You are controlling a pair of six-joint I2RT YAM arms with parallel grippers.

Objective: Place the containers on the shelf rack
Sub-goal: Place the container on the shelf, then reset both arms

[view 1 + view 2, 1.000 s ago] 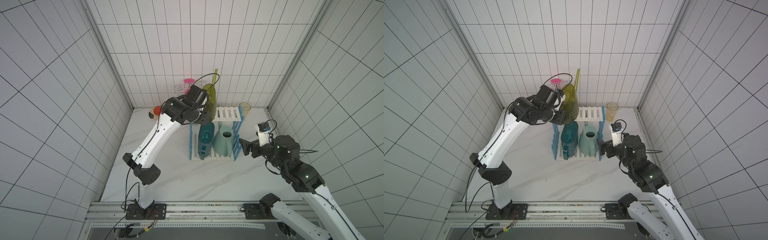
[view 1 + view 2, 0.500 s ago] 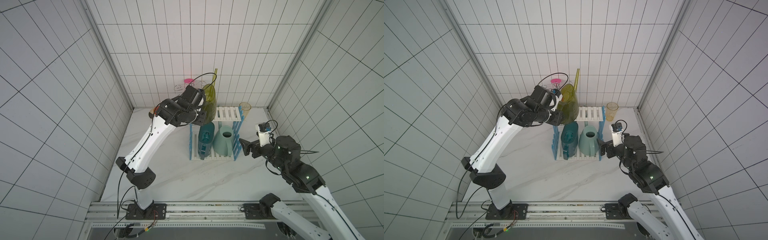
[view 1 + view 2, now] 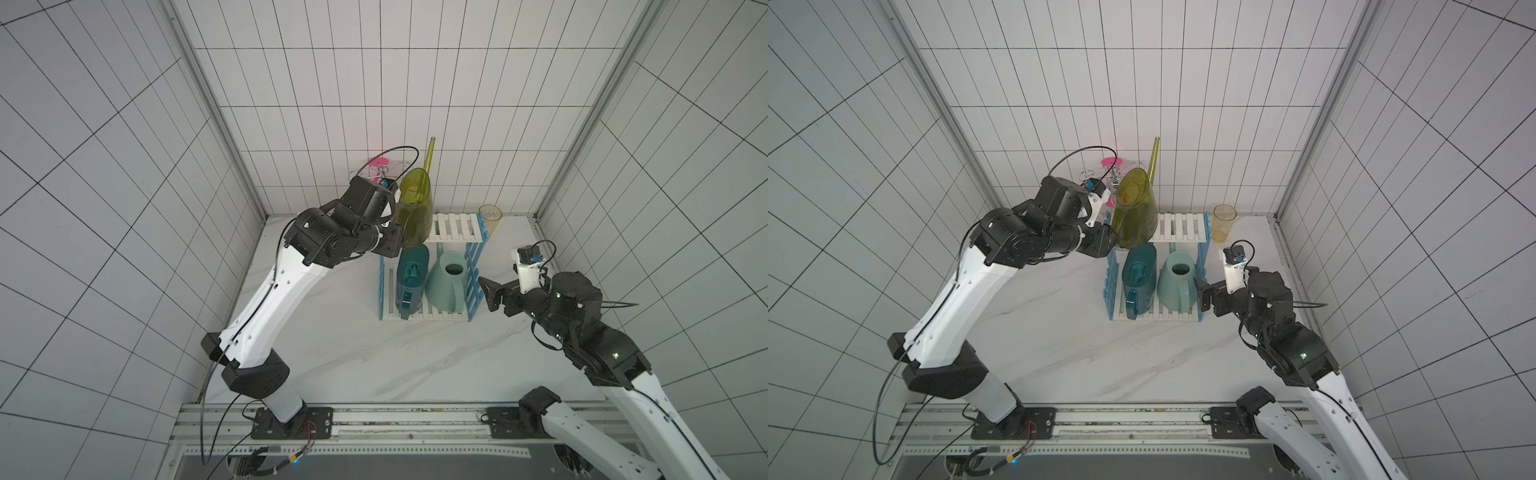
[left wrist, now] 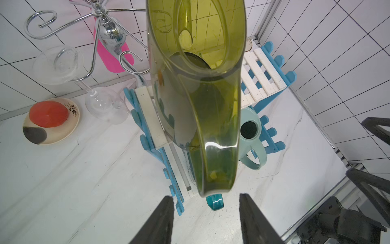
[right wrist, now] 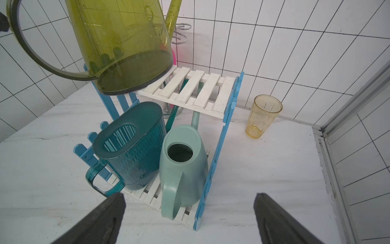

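Observation:
The olive-yellow container [image 3: 413,216] [image 3: 1136,220] [image 5: 122,42] stands on the left end of the shelf rack's top shelf [image 3: 457,226] [image 5: 196,88], part of its base overhanging the edge. Its handle [image 4: 215,164] ends just ahead of my left gripper [image 4: 206,200] [image 3: 394,240], which is open and grips nothing. On the lower shelf the dark teal container [image 3: 409,278] [image 5: 130,143] and the mint green container [image 3: 446,282] [image 5: 183,164] stand side by side. My right gripper [image 3: 490,293] [image 5: 190,197] hovers wide open beside the rack's right frame.
A yellowish tumbler [image 3: 490,218] [image 5: 263,116] stands right of the rack by the back wall. Behind the rack's left end are a chrome glass holder [image 4: 105,31], wine glasses [image 4: 103,103] and a plate with a red fruit [image 4: 50,120]. Tiled walls close in on three sides.
My left gripper's jaws have spread apart off the olive-yellow container's handle, and the left arm's elbow has swung out to the left. The right arm has not moved.

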